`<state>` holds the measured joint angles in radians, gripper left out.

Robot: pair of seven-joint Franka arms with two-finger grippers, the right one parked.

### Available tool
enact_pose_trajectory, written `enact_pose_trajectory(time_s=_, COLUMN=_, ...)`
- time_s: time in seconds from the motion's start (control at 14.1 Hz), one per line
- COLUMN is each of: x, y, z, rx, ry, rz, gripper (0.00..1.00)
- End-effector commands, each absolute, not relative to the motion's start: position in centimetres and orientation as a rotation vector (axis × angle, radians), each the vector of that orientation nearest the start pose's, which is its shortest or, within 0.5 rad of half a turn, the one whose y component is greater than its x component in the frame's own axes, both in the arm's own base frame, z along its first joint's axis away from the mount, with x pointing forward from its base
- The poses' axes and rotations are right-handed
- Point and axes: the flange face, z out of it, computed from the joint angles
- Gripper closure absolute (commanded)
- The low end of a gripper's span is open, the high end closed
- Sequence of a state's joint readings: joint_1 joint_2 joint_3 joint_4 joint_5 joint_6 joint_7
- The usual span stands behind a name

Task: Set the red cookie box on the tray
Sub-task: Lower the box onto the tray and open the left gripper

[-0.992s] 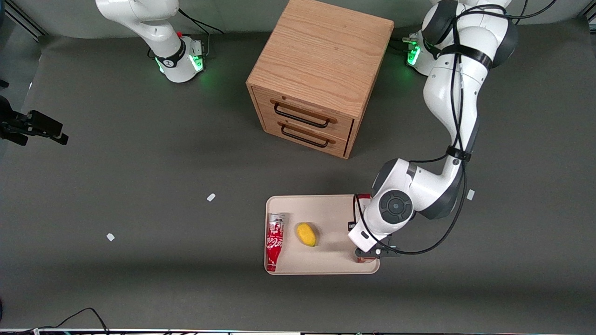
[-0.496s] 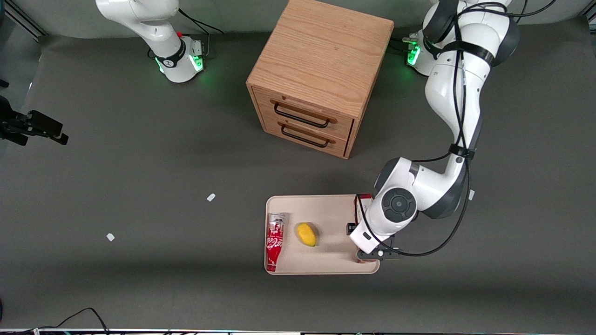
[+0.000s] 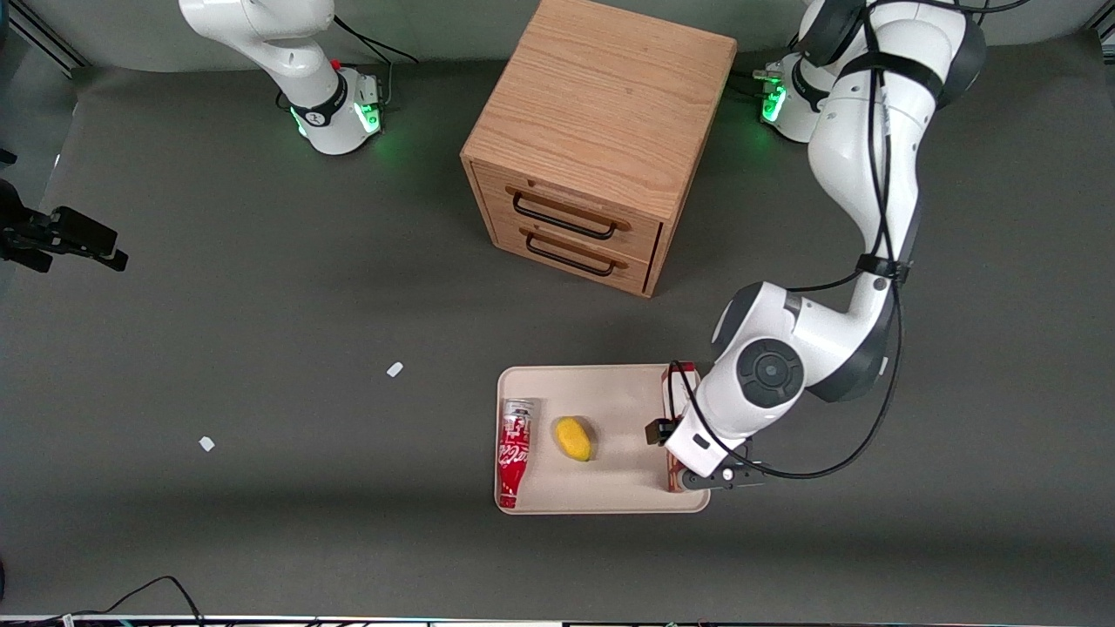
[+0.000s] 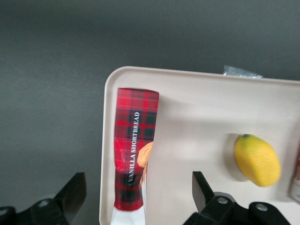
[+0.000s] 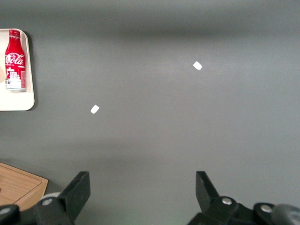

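- In your front view the left arm's wrist covers most of the red cookie box (image 3: 671, 380); only its two ends show.
- The gripper (image 4: 138, 199) is cut off by the wrist picture's edge, as is the box's white end.
- The soda bottle (image 4: 295, 180) shows you only a sliver there.

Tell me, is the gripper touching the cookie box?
Apart. In the left wrist view the gripper is open above the cookie box, with clear gaps between each fingertip and the box, which lies on the tray.
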<state>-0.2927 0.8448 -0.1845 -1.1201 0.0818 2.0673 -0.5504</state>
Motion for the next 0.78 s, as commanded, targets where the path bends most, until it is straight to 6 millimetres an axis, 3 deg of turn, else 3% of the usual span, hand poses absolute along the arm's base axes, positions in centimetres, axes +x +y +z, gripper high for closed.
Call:
enact_pose_trajectory(time_s=0.0, x=69.6, y=-28.1, z=37.2, rx=-3.244, ry=-0.250, rz=-0.103, gripper=0.00)
enact_pose_trajectory(time_s=0.35, x=66.2, y=-20.9, z=46.1, rx=-3.198, ry=-0.320, rz=0.021, gripper=0.00)
enact_pose_trajectory(time_s=0.71, x=61.3, y=-10.2, z=50.5, rx=-3.157, ry=-0.022, rz=0.044, gripper=0.00)
